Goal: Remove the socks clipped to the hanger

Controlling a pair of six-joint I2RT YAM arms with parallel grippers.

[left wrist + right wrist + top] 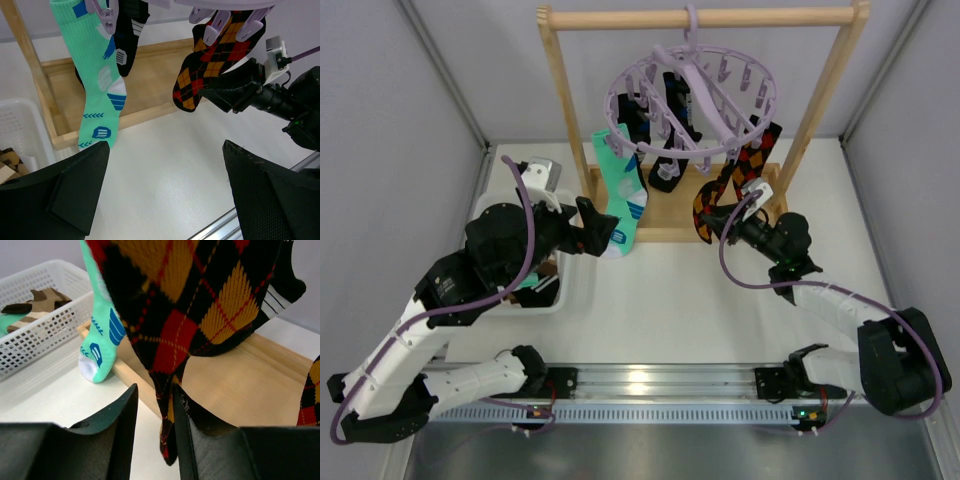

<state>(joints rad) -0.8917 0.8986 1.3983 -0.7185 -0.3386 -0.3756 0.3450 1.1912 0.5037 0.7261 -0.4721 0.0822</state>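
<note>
A lavender hanger (616, 108) hung from a wooden rack (700, 17) with a teal sock (620, 195), an argyle sock (720, 190) and dark socks (670, 105) clipped to it. At least two socks lay in the white basket (50, 325) on the left, so the job looked only partly done. The right end effector (155, 390) was narrowly parted around the argyle sock's toe, apparently not pinching it. The left end effector (166, 145) was spread wide and empty, near the teal sock.
</note>
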